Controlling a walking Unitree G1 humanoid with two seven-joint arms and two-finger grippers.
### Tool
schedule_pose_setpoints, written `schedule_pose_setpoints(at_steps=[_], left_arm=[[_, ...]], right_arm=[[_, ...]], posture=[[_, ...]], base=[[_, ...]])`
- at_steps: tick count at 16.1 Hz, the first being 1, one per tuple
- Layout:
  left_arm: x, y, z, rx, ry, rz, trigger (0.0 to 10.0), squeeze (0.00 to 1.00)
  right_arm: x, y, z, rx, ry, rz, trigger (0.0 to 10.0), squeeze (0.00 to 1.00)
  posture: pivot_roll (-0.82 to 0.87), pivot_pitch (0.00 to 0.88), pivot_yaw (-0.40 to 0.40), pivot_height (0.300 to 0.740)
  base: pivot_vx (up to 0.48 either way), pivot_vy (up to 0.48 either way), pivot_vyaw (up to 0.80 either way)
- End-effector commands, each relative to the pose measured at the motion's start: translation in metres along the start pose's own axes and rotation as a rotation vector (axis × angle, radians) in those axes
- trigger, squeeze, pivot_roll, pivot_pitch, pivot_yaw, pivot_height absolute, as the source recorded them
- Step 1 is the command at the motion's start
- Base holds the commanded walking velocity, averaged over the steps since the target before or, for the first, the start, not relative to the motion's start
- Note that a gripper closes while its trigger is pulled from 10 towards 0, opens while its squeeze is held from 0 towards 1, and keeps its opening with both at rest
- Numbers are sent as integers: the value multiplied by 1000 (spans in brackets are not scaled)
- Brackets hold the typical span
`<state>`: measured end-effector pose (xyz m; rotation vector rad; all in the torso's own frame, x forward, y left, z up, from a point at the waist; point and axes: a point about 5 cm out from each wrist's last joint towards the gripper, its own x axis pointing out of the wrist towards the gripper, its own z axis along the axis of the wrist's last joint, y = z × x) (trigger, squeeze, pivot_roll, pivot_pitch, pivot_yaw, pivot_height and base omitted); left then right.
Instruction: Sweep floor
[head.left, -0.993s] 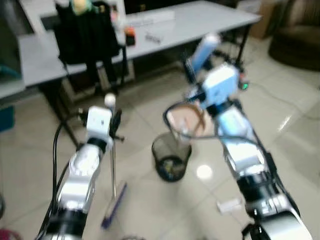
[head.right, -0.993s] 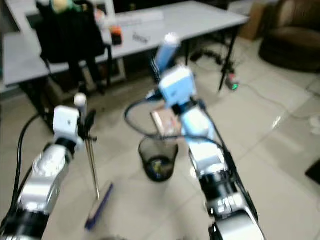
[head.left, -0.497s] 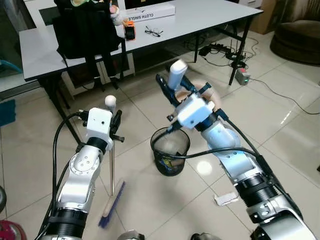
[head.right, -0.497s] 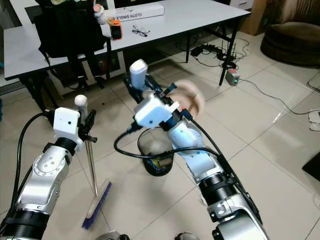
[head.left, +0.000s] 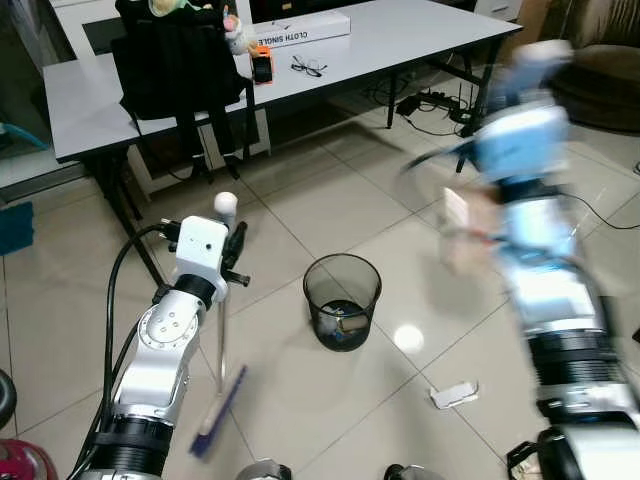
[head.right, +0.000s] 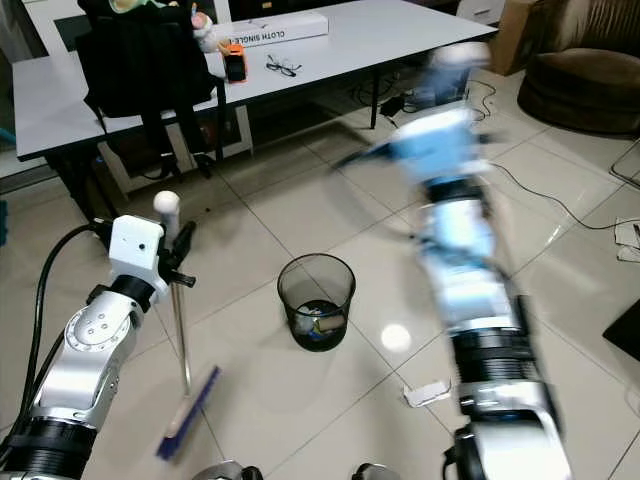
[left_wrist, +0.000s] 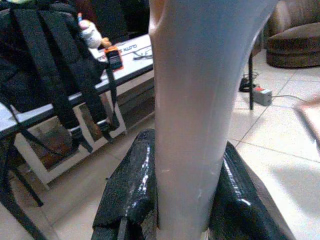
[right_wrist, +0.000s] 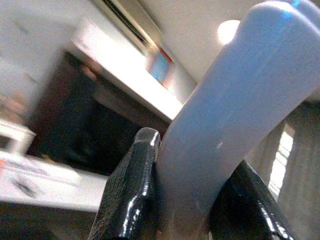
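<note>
My left gripper (head.left: 230, 262) is shut on the thick whitish grip of a broom (head.left: 222, 330) with a white knob on top; the blue brush head (head.left: 218, 412) rests on the tiled floor. In the left wrist view the handle (left_wrist: 195, 110) fills the gap between the black fingers (left_wrist: 131, 190). My right gripper (head.left: 520, 110), blurred by motion, is raised to the right of a black mesh bin (head.left: 342, 300) and is shut on the pale blue handle (right_wrist: 235, 100) of a dustpan. The beige pan (head.left: 458, 228) hangs below it.
The bin holds some rubbish. A white scrap (head.left: 455, 394) lies on the tiles at the right. A grey table (head.left: 400, 40) stands behind, with a black backpack (head.left: 175, 60) on it. A brown sofa (head.left: 600, 60) and floor cables are at the far right.
My right arm has swung the dustpan from over the bin away to the right. The left arm and broom have hardly moved.
</note>
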<state>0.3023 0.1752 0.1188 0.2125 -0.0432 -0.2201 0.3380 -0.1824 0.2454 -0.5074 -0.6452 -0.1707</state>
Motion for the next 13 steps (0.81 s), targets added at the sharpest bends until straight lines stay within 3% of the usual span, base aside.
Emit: schedule_pose_setpoints(at_steps=[1, 2, 4, 6, 8, 11, 13], left_arm=[[3, -4, 10, 10, -44, -49, 10000, 0], [3, -6, 10, 6, -45, -62, 10000, 0], [3, -4, 11, 0, -53, -54, 10000, 0], [5, 4, 14, -23, -40, -17, 10000, 0], [7, 12, 17, -7, -42, 13, 10000, 0], [9, 21, 23, -19, -58, 69, 10000, 0], [11, 17, 24, -47, -54, 53, 10000, 0]], right_arm=[[-1, -24, -5, -32, 57, -88, 10000, 0], [-11, -38, -14, -51, 114, -136, 10000, 0], [-30, -42, -27, -24, 215, -153, 10000, 0], [-44, -32, -32, 8, 300, -147, 10000, 0], [-47, -27, -30, -30, 335, -158, 10000, 0], [-51, -16, -31, 51, 387, -105, 10000, 0], [-59, -6, -29, 106, 415, -80, 10000, 0]], posture=[[-37, 53, 71, 740], [-41, 54, 73, 740], [-42, 56, 72, 740], [-39, 59, 70, 740], [-40, 60, 68, 740], [-46, 63, 64, 740], [-49, 67, 65, 740]], base=[[0, 0, -800], [0, 0, -800], [0, 0, -800], [0, 0, -800], [0, 0, -800], [0, 0, -800], [0, 0, -800]])
